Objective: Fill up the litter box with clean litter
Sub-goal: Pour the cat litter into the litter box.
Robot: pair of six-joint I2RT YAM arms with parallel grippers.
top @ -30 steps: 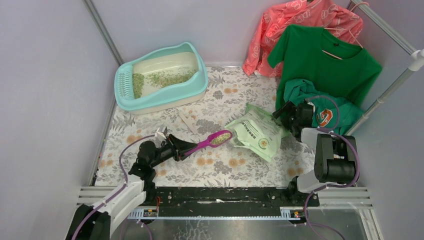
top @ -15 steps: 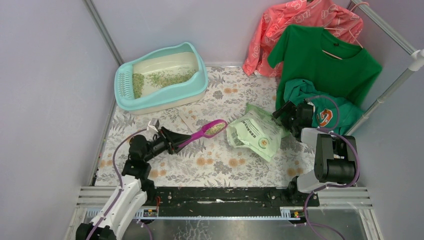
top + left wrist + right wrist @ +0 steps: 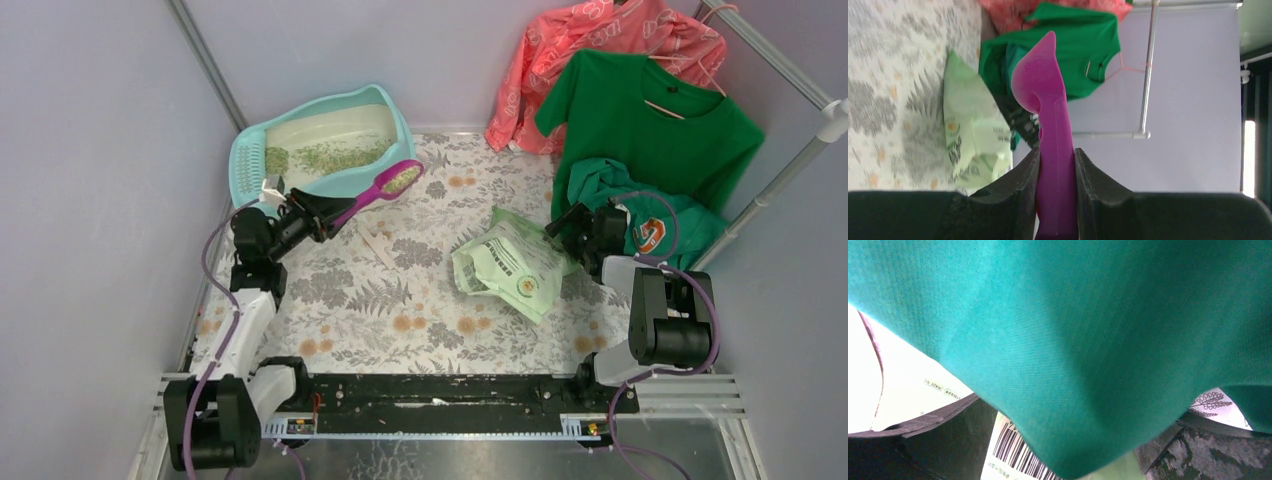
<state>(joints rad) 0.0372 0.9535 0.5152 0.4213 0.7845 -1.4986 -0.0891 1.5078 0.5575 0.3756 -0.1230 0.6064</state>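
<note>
Purple scoop, its handle pinched between the left gripper's fingers, runs rightward and away from them. Its bowl of clean litter hovers at the near right rim of the litter box, and the basin lies just beyond. The right gripper, jaws spread wide, sits right beside the litter bag.

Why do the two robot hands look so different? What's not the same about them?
The left gripper is shut on the purple scoop; the right gripper stands wide open. The left gripper reaches toward the litter box, while the right gripper sits at the green bag. A teal shirt hangs close over the right gripper, not the left. Both are black two-fingered claws.
</note>
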